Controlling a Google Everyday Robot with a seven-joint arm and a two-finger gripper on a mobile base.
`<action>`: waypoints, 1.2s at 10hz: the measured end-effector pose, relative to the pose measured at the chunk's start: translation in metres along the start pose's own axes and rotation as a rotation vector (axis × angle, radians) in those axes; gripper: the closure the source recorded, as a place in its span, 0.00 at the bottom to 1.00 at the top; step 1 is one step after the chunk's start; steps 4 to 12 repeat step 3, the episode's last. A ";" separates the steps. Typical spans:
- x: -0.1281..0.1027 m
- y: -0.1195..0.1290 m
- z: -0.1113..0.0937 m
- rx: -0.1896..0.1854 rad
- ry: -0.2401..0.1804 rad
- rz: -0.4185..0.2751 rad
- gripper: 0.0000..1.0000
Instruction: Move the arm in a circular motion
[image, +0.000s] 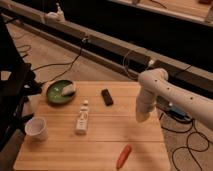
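Note:
The large glossy white arm (165, 92) comes in from the right edge, bends at a bulbous joint (152, 80) and points down over the right side of the wooden table (100, 145). My gripper (142, 118) is at the arm's lower end, well above the tabletop near the right edge. It is to the right of the black object (107, 96) and behind the orange carrot (123, 156). It touches none of the items.
A green bowl (54, 96) with a pale object (68, 90) in it sits at the back left. A white bottle (82, 118) lies mid-table and a white cup (36, 127) stands front left. Cables lie on the floor behind, and dark equipment stands at left.

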 end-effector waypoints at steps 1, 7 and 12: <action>0.002 -0.018 -0.009 0.027 0.007 0.011 1.00; -0.017 -0.046 -0.020 0.057 -0.011 -0.007 1.00; -0.017 -0.046 -0.020 0.057 -0.011 -0.007 1.00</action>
